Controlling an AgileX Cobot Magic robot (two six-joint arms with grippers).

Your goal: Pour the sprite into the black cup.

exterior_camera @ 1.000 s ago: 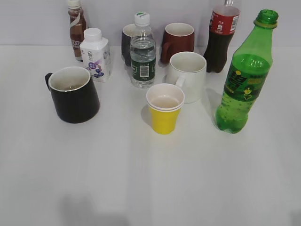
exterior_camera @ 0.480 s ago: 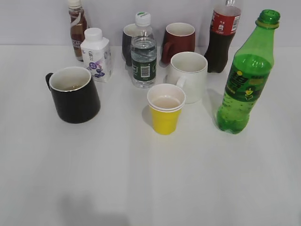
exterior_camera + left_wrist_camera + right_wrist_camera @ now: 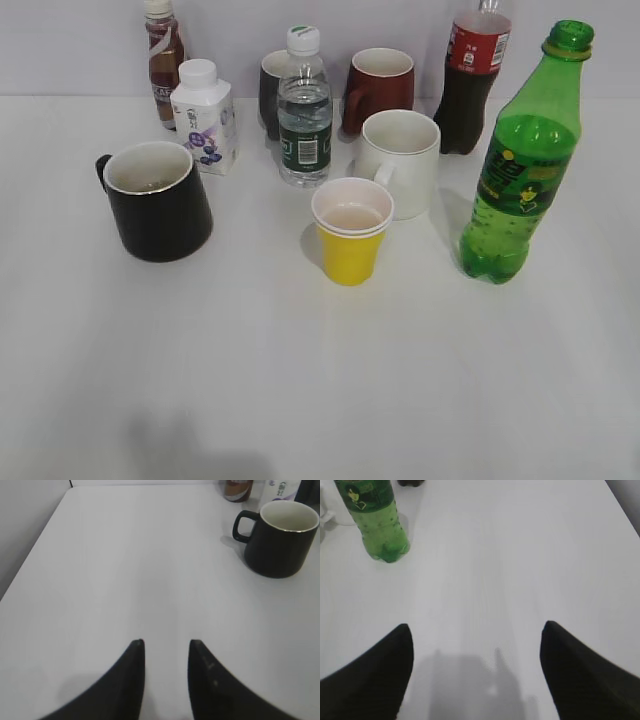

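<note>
The sprite is a tall green bottle with a green cap, upright at the right of the table. It also shows in the right wrist view, far left of my right gripper, which is wide open and empty above bare table. The black cup stands upright at the left with its handle to the left. It also shows in the left wrist view, far to the upper right of my left gripper, which is open with a narrow gap and empty. Neither gripper shows in the exterior view.
A yellow paper cup and a white mug stand mid-table. Behind are a clear water bottle, a white milk carton, a brown drink bottle, a dark mug, a dark red mug and a cola bottle.
</note>
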